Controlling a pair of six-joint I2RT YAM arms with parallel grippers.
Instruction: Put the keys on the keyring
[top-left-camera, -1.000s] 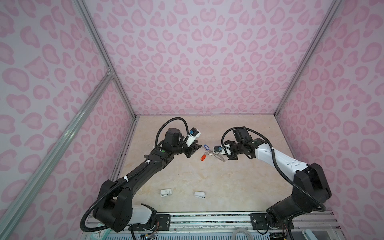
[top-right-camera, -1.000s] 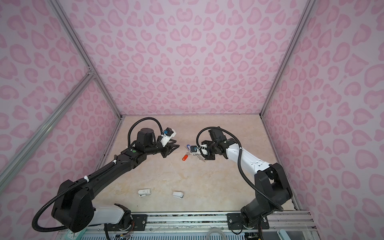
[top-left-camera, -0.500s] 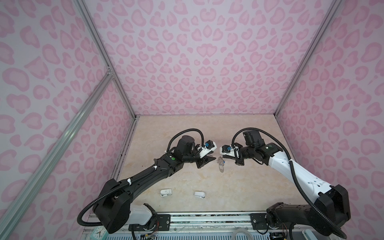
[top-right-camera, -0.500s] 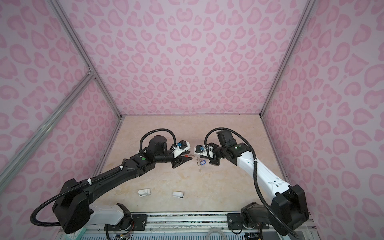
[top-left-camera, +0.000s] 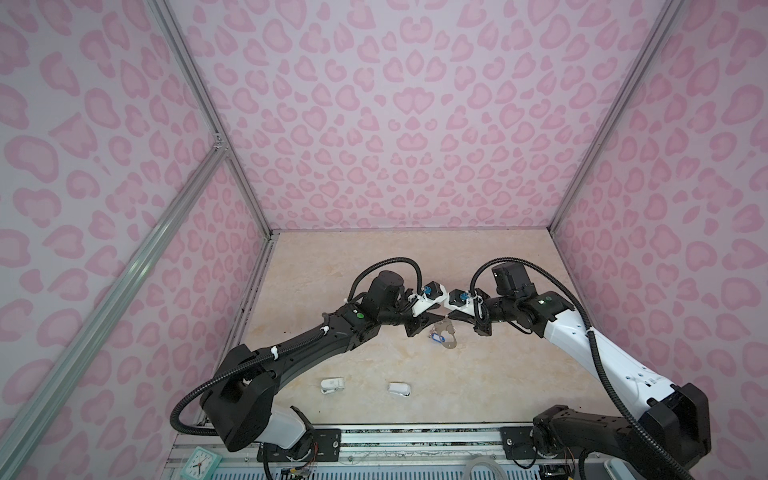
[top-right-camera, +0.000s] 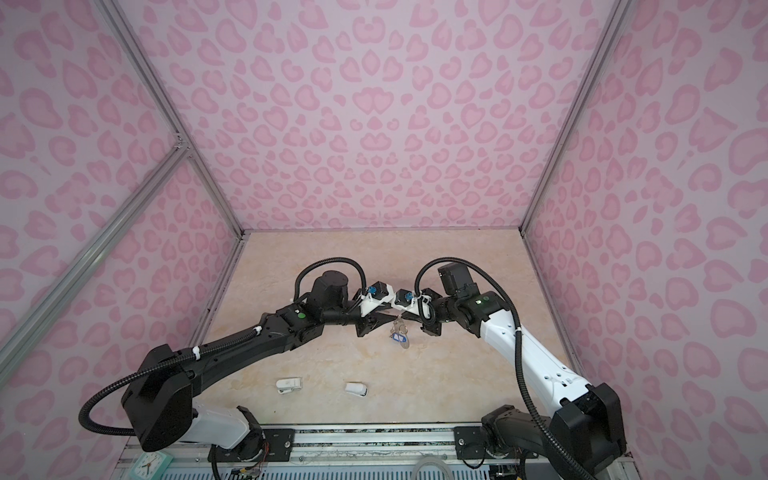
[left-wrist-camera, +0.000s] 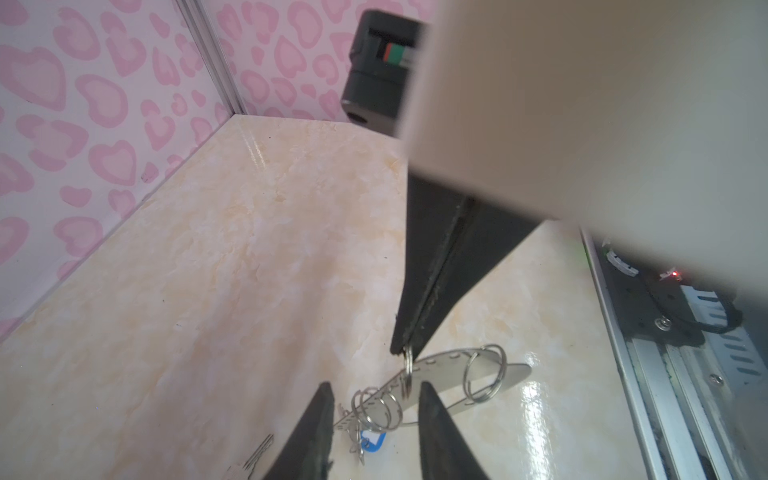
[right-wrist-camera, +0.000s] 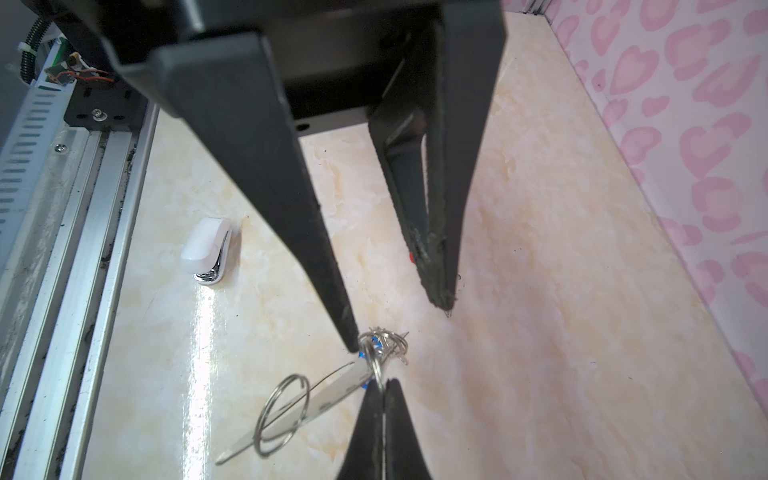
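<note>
Keyring (left-wrist-camera: 515, 372) was pinched by one ring in the closed right pincer (left-wrist-camera: 405, 349); left pincer (left-wrist-camera: 375, 386) was spread partly open astride its rings.

2 grippers (left-wrist-camera: 374, 386) (right-wrist-camera: 384, 382), 1 keyring (left-wrist-camera: 440, 368), 2 keys (left-wrist-camera: 360, 437) (left-wrist-camera: 259, 451), 2 wht plastic objs (top-left-camera: 332, 384) (top-left-camera: 400, 388)

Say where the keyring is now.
In both top views the keyring hangs mid-table between the left gripper and the right gripper, which pinches one wire ring.

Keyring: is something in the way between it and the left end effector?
Nothing visible is. The left end effector stands open around the keyring, whose ring the right end effector pinches.
</note>
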